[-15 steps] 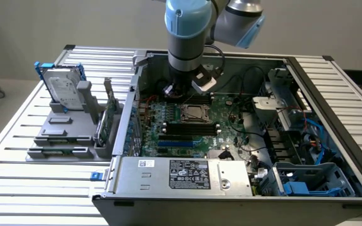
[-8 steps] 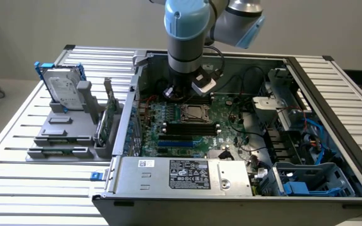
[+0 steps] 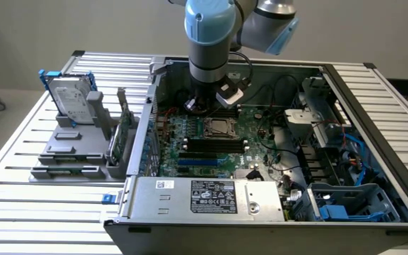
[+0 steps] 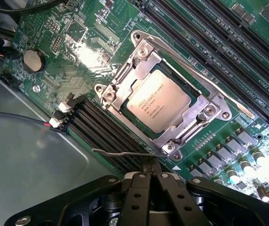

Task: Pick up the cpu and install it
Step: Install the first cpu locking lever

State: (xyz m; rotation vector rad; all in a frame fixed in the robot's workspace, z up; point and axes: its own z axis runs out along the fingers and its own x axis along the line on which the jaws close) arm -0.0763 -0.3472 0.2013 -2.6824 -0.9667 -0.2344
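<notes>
The cpu (image 4: 159, 100) is a pale silvery square with printed text. It lies flat inside the motherboard socket (image 4: 117, 81), and the socket's metal frame lies around its edges. In the exterior view the socket (image 3: 219, 126) sits mid-board inside the open computer case (image 3: 374, 106). My gripper (image 4: 152, 165) is shut with nothing between its fingers. Its tips hover just beside the socket's corner, close to a thin wire lever (image 4: 120, 152). A second lever (image 4: 209, 82) lies along the far side of the socket. The arm (image 3: 207, 48) comes down over the back of the board.
A hard drive in a blue frame (image 3: 73, 98) stands on a grey fixture at the exterior view's left, outside the case. The power supply (image 3: 204, 196) fills the case front, with a blue drive cage (image 3: 353, 204) at the right. Black memory slots (image 4: 101, 125) and a red-black cable (image 4: 19, 117) flank the socket.
</notes>
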